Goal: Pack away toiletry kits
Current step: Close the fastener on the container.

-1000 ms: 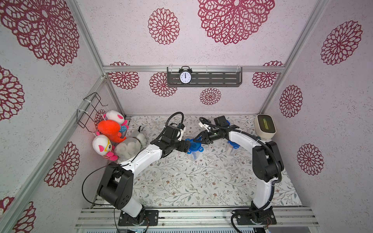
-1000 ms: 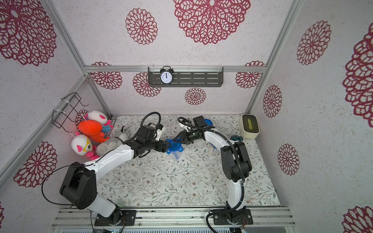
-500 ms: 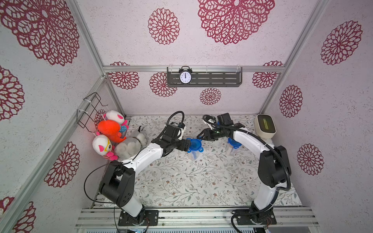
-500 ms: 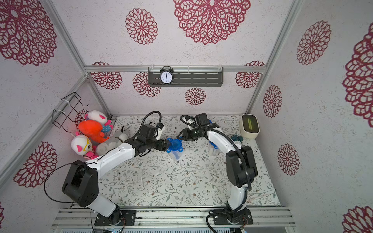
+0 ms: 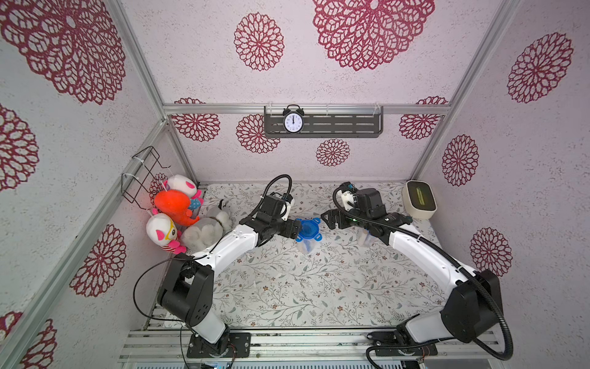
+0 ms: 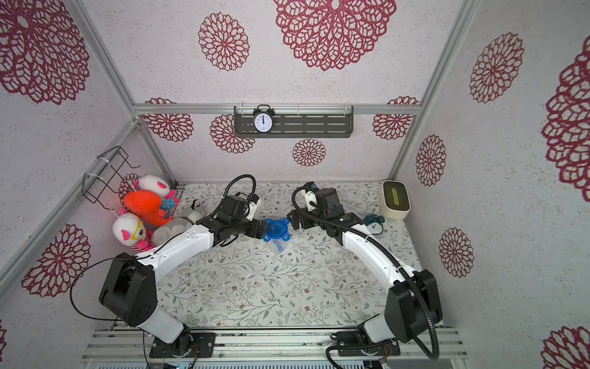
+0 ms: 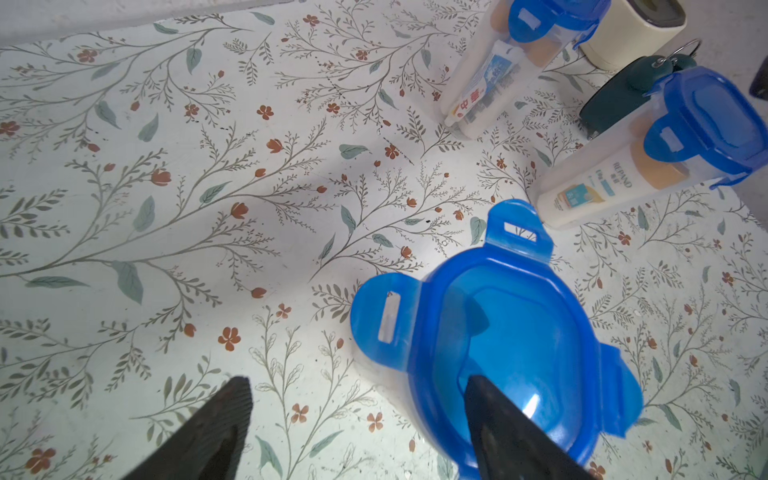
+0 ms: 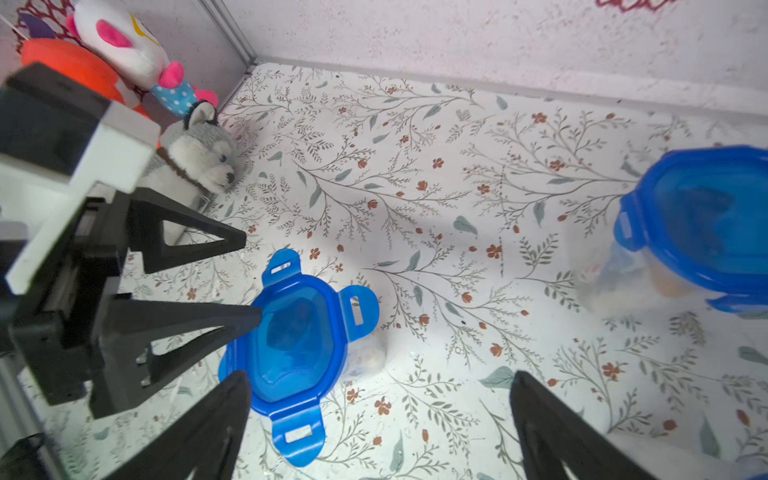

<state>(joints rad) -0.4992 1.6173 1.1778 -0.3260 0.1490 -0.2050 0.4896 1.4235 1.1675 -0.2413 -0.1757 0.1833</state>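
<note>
Lower-right jar lidded, tabs unlatched; upper-right jars appear sealed; left gripper and right gripper released, empty.

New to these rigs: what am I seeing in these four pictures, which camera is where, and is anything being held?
Two white robot arms, the left arm and right arm, reach over a flowered table, each ending in two-fingered jaws. The two wide pictures come from one camera head overhead; the two close ones come from a camera on each wrist. On the table stand three clear jars of toiletries with blue lids: the middle jar between the arms, tabs flared out, and two more jars near the right arm. Aside sit plush toys, a teal clock and a cream box. Both jaws stand open; nothing is held. One left finger hovers over the middle jar's lid.
</note>
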